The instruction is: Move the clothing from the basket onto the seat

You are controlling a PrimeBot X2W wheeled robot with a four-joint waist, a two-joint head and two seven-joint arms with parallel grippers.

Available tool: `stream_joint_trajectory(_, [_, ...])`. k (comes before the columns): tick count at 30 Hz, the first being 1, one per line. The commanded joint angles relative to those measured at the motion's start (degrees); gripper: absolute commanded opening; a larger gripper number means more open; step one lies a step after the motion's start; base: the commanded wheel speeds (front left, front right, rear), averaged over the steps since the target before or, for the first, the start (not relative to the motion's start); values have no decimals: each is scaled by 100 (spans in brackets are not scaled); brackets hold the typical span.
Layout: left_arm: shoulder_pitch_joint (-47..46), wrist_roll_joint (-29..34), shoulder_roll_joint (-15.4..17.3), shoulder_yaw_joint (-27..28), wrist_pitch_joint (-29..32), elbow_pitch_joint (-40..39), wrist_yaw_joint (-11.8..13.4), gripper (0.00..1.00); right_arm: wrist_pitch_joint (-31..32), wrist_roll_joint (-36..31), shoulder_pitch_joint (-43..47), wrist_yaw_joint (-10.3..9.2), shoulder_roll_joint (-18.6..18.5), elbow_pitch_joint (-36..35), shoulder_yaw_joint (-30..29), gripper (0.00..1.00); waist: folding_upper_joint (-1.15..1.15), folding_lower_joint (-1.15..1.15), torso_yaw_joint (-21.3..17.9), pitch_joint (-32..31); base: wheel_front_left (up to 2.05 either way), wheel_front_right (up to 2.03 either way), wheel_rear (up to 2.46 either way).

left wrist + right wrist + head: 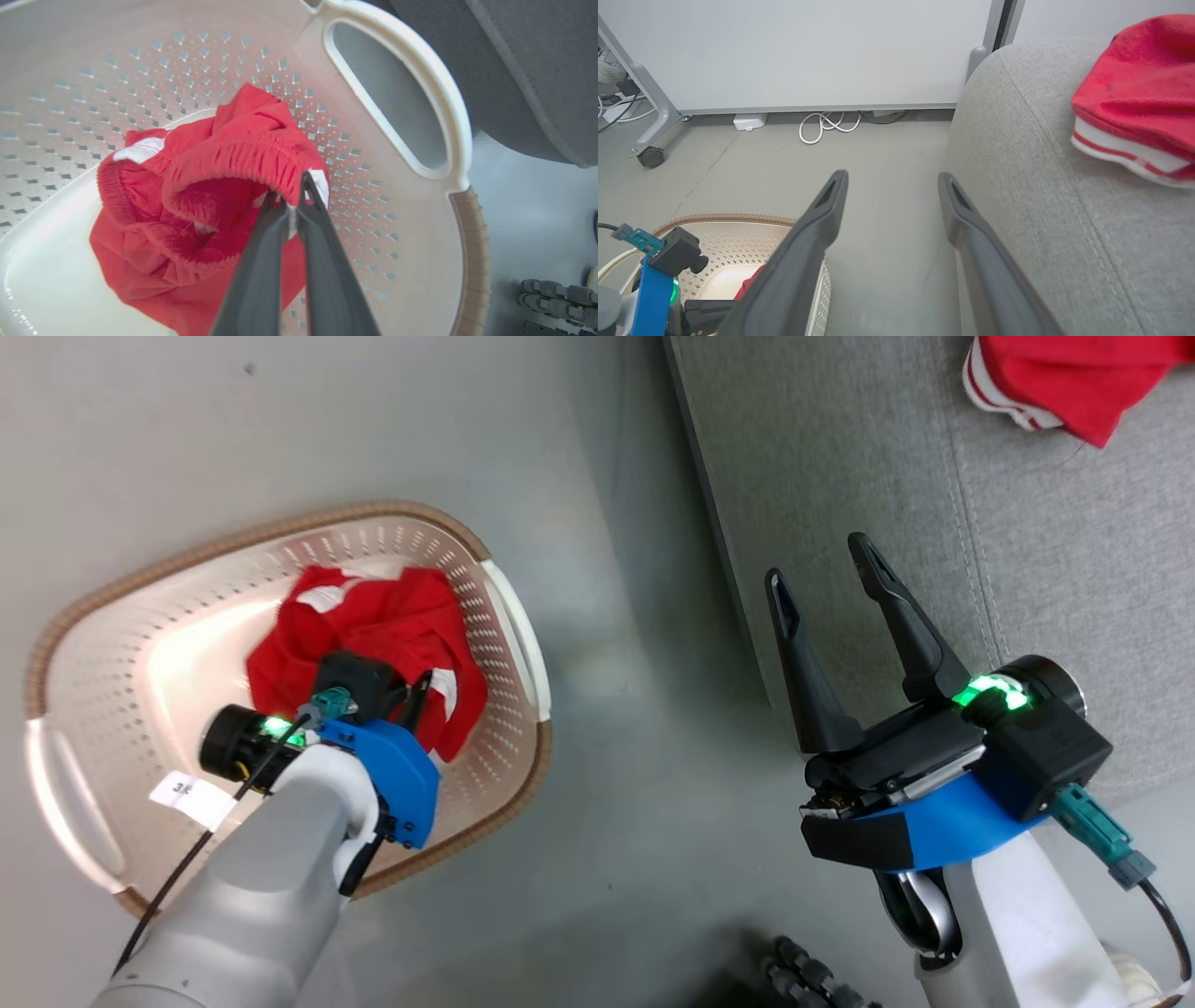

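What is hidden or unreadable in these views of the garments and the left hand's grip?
1. Head view: fingertips of the left hand, mostly covered by its own wrist camera, so the pinch on the basket garment is unseen there.
2. Seat garment: cut off by the head view's top edge and the right wrist view's right edge.
3. Forearm label, head view: print too small.
4. Right wrist view: basket garment mostly behind a finger of the right hand.

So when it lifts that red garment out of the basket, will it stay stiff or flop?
Probably floppy: the red garment lies crumpled in soft folds in the basket, so it should dangle. Likely light: thin cloth. The left gripper pinches just its gathered edge, so the rest may trail against the basket wall.
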Motion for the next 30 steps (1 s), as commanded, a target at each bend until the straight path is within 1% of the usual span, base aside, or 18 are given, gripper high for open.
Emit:
stream_joint_trajectory(1, [60,-70,-62,-11,-103,-41,-1,0,-19,-76,-78,1,5,69,-3,100,0,0,244,-400,0,0,0])
stream_joint_trajectory(6, [329,-190,-199,20,-220,-191,-1,0,-19,-188,2,1,3,302,-22,100,0,0,472,-1118,0,0,0])
stream_joint_trajectory(7, [329,-190,-199,20,-220,-191,-1,0,-19,-188,2,1,3,302,-22,100,0,0,472,-1118,0,0,0])
stream_joint_trajectory(8, [482,-206,-221,20,-240,-273,-1,0,-10,-228,57,1,2,395,-31,100,0,0,559,-1427,0,0,0])
stream_joint_trajectory(16, [1146,-17,-286,520,-245,-804,-1,0,126,-340,318,1,0,609,-65,100,0,0,845,-2607,0,0,0])
stream_joint_trajectory(18, [1235,27,-303,573,-245,-852,-1,0,156,-341,364,1,1,615,-83,100,0,0,880,-2725,0,0,0])
stream_joint_trajectory(21, [1473,242,-341,804,-246,-1073,-1,0,231,-342,537,2,1,641,-137,100,0,0,1017,-3178,0,0,0])
stream_joint_trajectory(22, [1473,242,-341,804,-246,-1073,-1,0,231,-342,537,2,1,641,-137,100,0,0,1017,-3178,0,0,0])
stream_joint_trajectory(30, [1759,632,-401,1117,-246,-1456,-1,0,414,-339,973,2,1,624,-271,100,0,0,1286,-3857,0,0,0])
